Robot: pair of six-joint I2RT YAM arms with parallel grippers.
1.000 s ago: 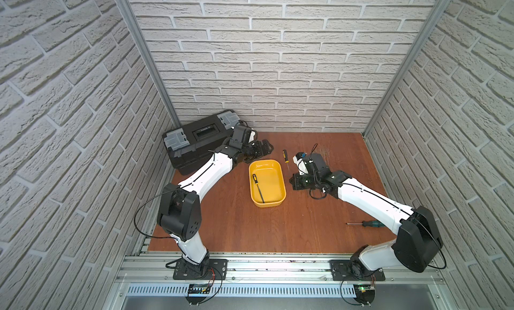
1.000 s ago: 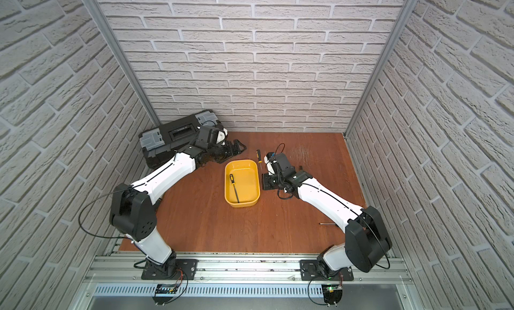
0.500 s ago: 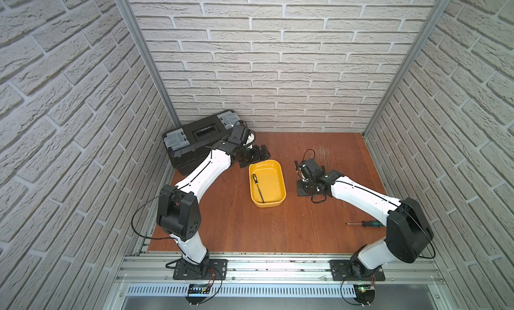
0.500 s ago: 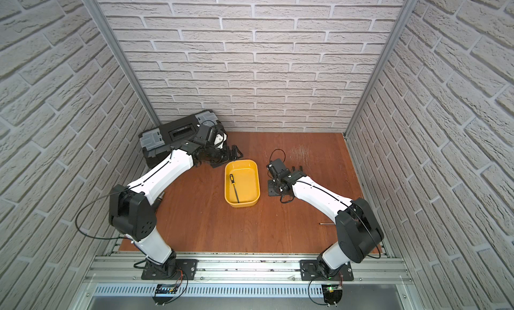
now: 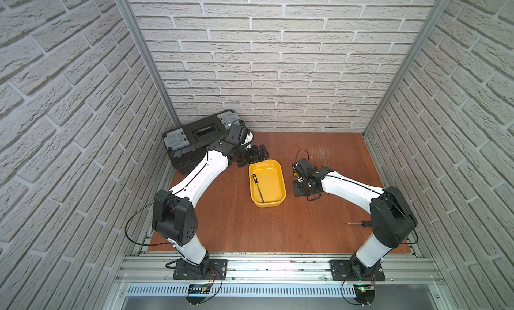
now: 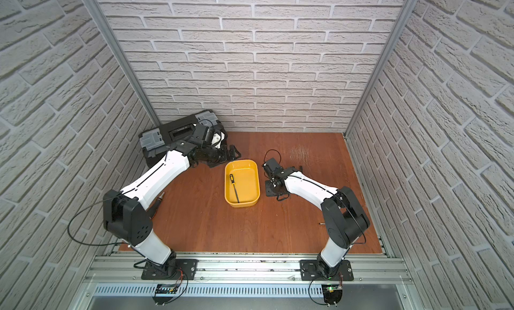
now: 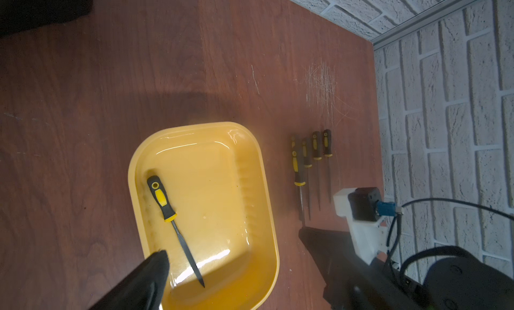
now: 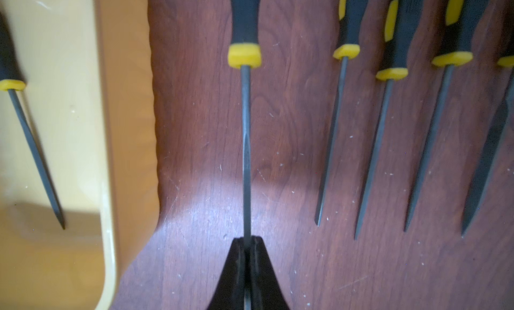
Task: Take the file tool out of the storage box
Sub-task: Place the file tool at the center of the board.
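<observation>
The yellow storage box [image 5: 271, 183] [image 6: 247, 183] [image 7: 217, 197] lies mid-table, with one black-and-yellow file tool [image 5: 258, 187] [image 6: 235, 187] [image 7: 167, 203] [image 8: 33, 147] flat inside it. My right gripper [image 8: 246, 239] [image 5: 297, 180] [image 7: 303, 230] is just right of the box, shut on the blade tip of another file tool [image 8: 246, 128] [image 7: 297, 169] whose handle points away from it. My left gripper [image 5: 261, 153] [image 6: 233, 153] [image 7: 233, 255] hovers open at the box's far left corner, holding nothing.
Several more files [image 8: 389, 128] [image 7: 317, 155] lie in a row on the wood right of the held one. A black toolbox [image 5: 194, 139] [image 6: 172, 133] stands at the back left. A screwdriver [image 5: 358, 223] lies near the right arm's base.
The right arm has folded back, and its gripper has shifted slightly nearer and come down, still shut on the file. The left gripper has barely moved.
</observation>
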